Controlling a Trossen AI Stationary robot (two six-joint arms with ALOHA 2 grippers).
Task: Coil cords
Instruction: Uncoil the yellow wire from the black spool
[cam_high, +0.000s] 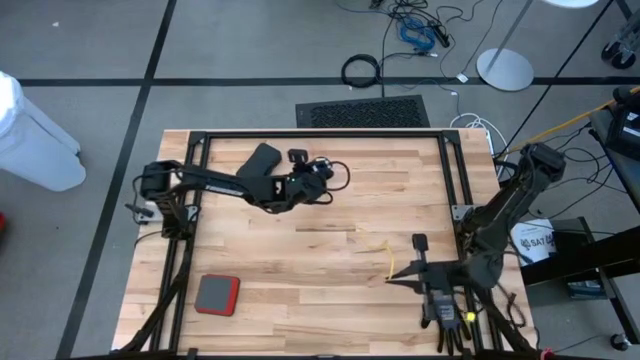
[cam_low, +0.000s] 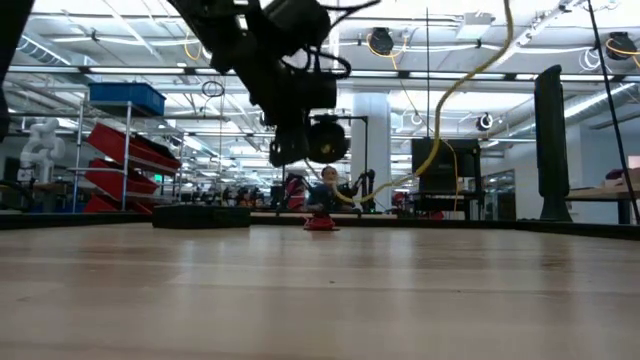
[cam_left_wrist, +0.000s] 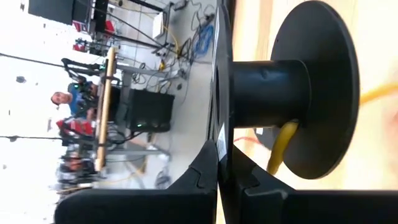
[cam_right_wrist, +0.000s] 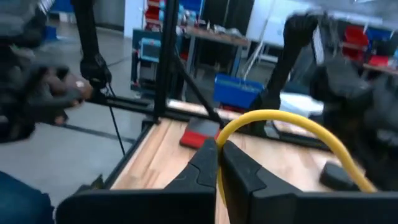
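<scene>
Reel (cam_left_wrist: 311, 93) in left end effector (cam_high: 318, 178) mid-table, yellow cord (cam_right_wrist: 280, 124) in right end effector (cam_high: 392, 278).

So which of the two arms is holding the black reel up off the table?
The left gripper, at the table's far side, is shut on the black reel with the yellow cord on it. The right gripper pinches only the cord's other end, near the front.

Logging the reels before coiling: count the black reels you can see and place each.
1: a black reel with yellow cord on it, at the left gripper over the table's far middle. A second may be hidden.
</scene>
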